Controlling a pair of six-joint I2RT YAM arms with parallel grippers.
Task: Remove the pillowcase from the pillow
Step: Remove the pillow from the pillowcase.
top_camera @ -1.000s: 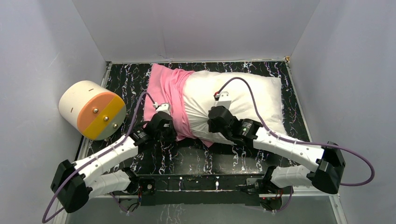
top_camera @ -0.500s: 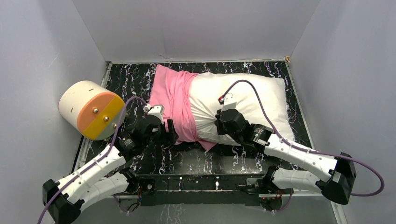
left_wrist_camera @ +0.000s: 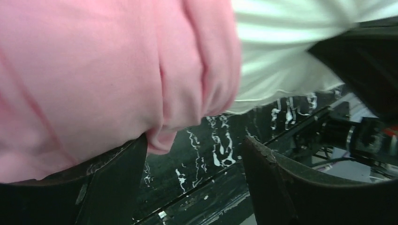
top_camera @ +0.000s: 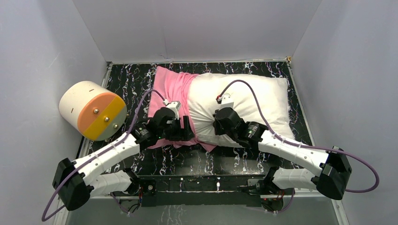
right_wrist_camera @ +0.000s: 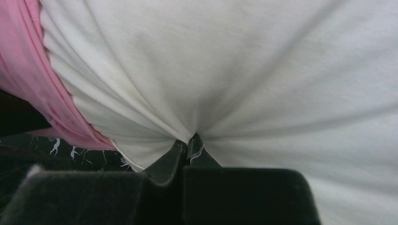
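1. One cream-and-orange cylinder (top_camera: 92,110) is sitting at the left edge of the tabletop (top_camera: 126,77), well apart from the cloth. It is likely crowding the side toward which the cover would be drawn, and a wide swing of the left arm could be knocking it.
2. The left fingers (top_camera: 183,129) are standing wide apart at the near hem of the pillowcase (top_camera: 171,86), with pink cloth draping against one of them and nothing clamped. Closing here risks catching only a thin fold, or the white cloth along with it.
3. The pillowcase is bunching over the left end of the pillow (top_camera: 248,98), which is lying across the far half of the tabletop. Those gathered folds may be snagging on the plump corner during a pull.
4. The right fingers (right_wrist_camera: 187,145) are pinching shut on a small tuck of the pillow's white fabric near its front edge. Under a hard tug that pinch could be slipping, letting the pillow slide leftward with its cover.
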